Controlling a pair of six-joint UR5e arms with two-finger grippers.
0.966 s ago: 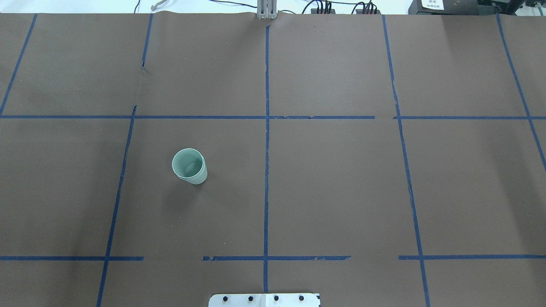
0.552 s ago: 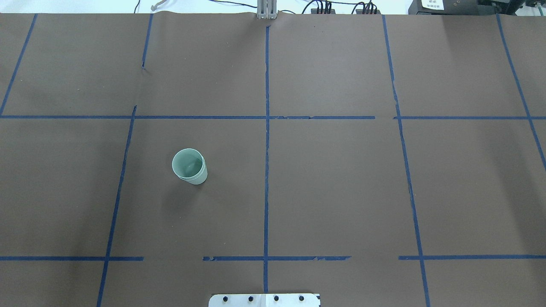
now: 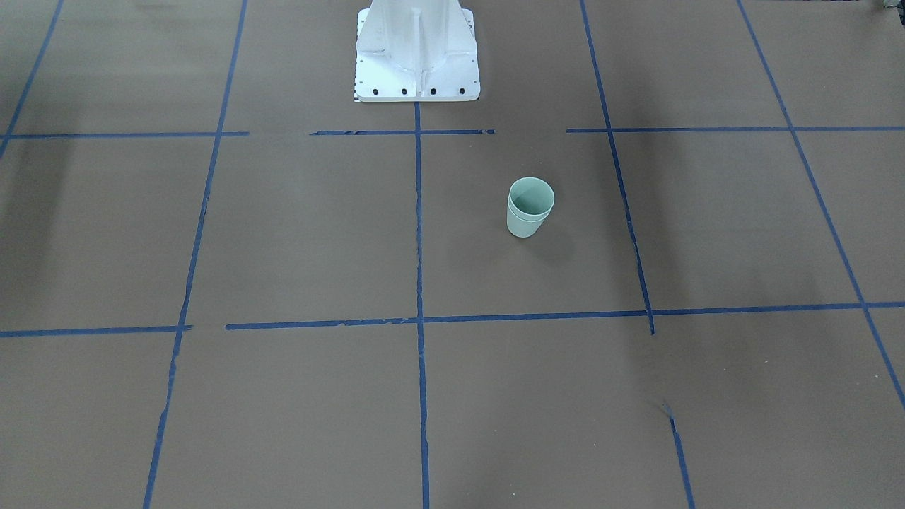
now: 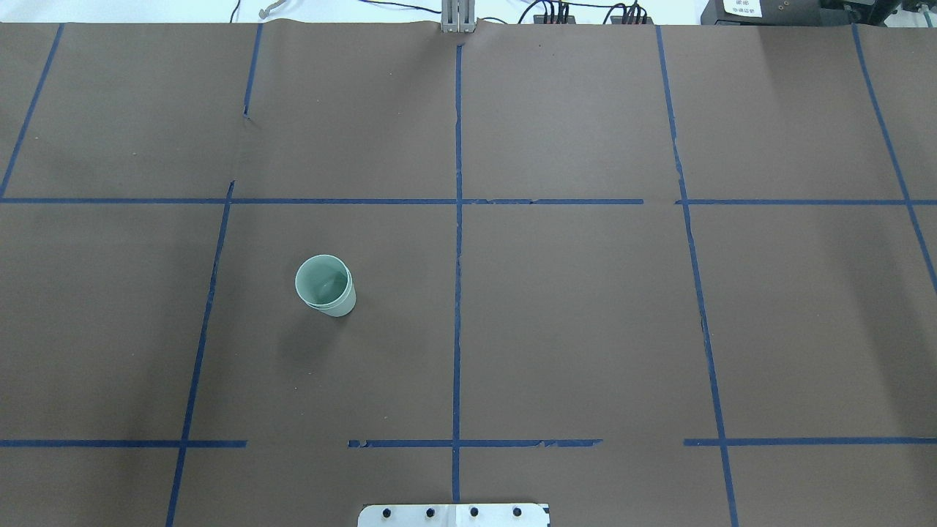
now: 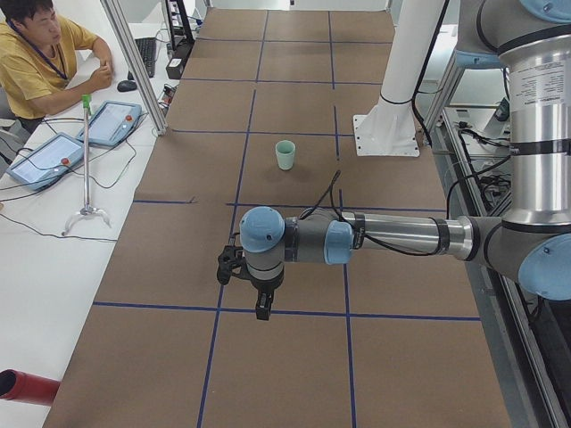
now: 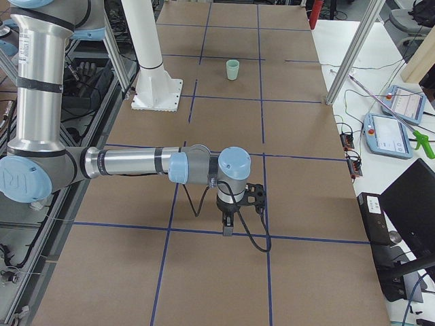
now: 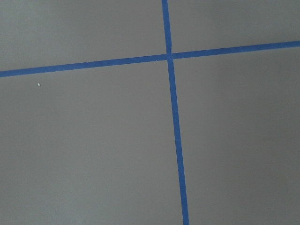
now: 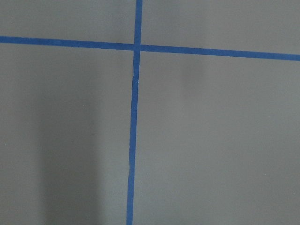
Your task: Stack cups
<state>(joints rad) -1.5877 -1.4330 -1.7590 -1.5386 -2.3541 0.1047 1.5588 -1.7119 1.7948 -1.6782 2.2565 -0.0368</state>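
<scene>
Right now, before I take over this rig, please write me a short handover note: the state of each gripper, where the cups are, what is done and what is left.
Left gripper: seen only in the left side view, pointing down over bare table, far from the cups; open or shut cannot be told.
Right gripper: the same, seen only in the right side view.
Mint-green cups: both upright on the brown table, one nested inside the other, on the robot's left of the centre tape line. Neither gripper holds a cup.
Done: the stacking appears complete.
Left: probably nothing.
</scene>
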